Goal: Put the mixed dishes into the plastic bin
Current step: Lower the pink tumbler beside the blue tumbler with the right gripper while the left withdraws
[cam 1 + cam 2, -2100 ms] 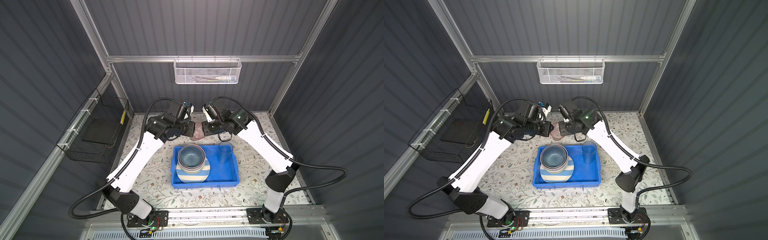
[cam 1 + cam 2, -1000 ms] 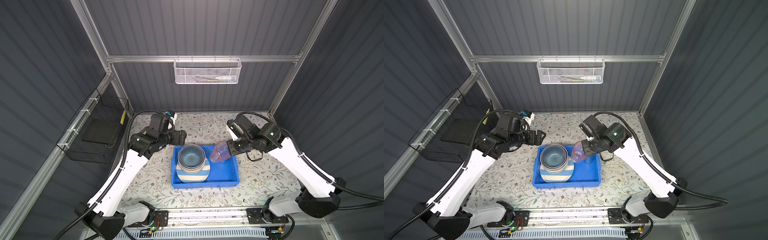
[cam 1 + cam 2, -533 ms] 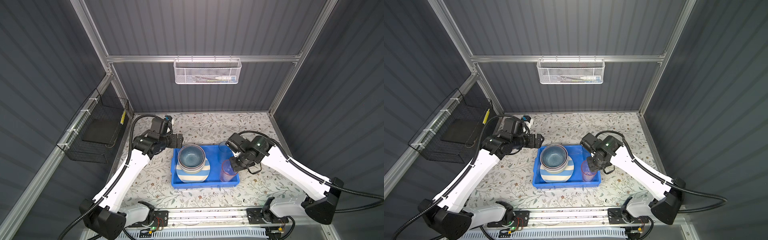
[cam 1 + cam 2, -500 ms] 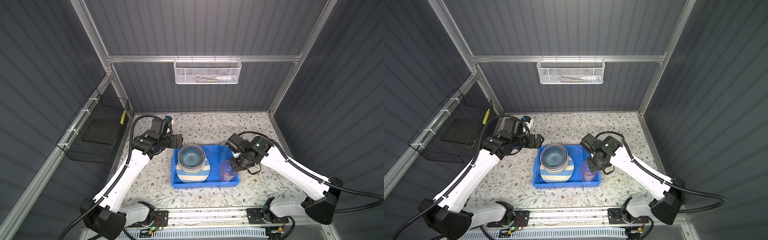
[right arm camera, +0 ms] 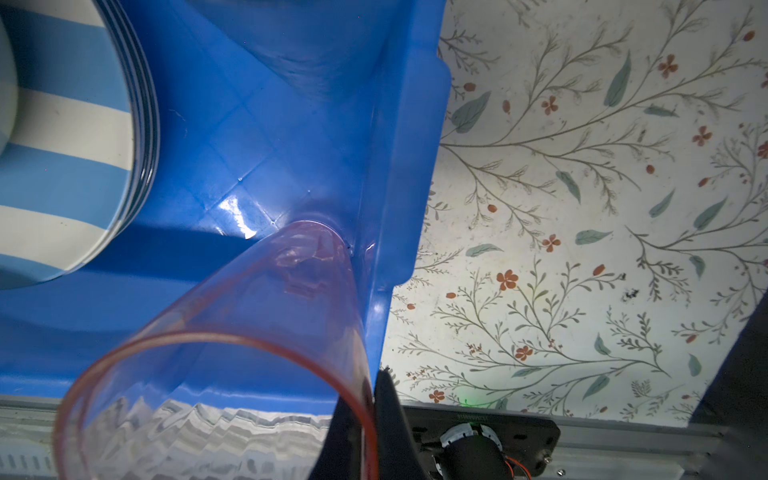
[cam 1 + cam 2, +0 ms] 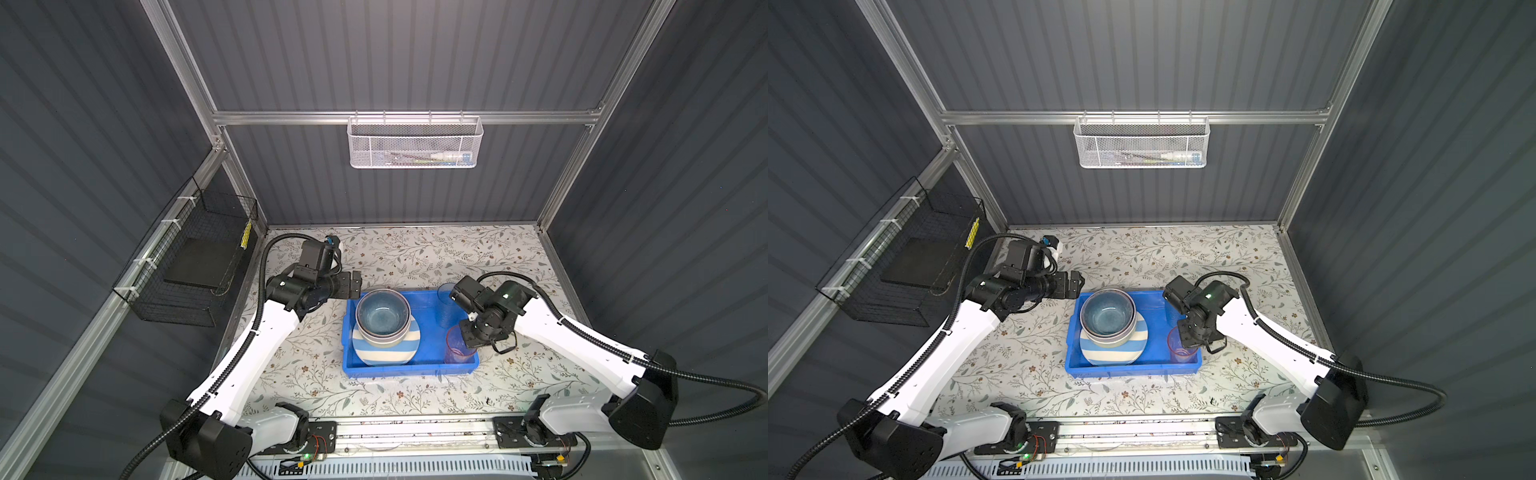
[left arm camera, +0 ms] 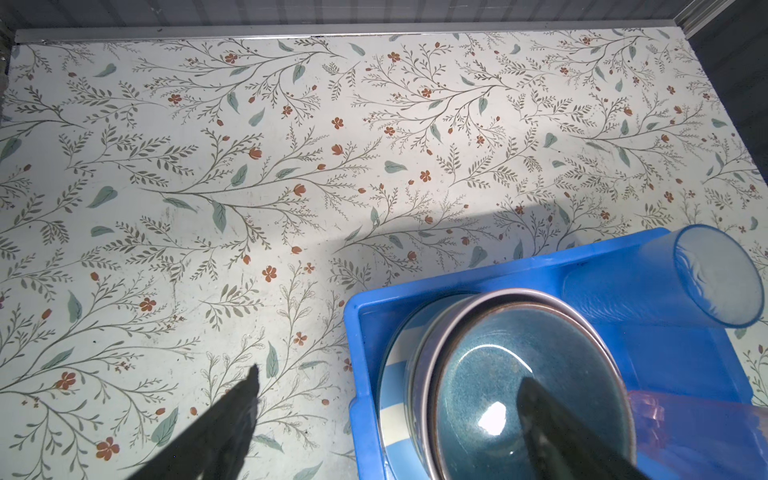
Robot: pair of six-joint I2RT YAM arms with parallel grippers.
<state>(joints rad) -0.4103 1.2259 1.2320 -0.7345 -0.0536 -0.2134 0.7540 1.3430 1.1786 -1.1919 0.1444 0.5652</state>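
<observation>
Pink tumbler (image 6: 457,348): upright in bin (image 6: 411,371) corner; our right gripper (image 6: 467,332), above, pinches its rim; left gripper (image 6: 354,285) gapes, empty.

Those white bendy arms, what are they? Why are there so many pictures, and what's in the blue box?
They are two robot arms, each ending in a hand that pinches. Two pictures look down from a camera up high. The close-up ones come from small cameras on each arm's wrist. On the flowery table sits a blue bin. Inside it are stacked bowls on a striped plate, and a blue tumbler. The right hand is shut on the rim of a pink tumbler, whose bottom is down in the bin's corner. The left hand is open and holds nothing, by the bin's far corner.
</observation>
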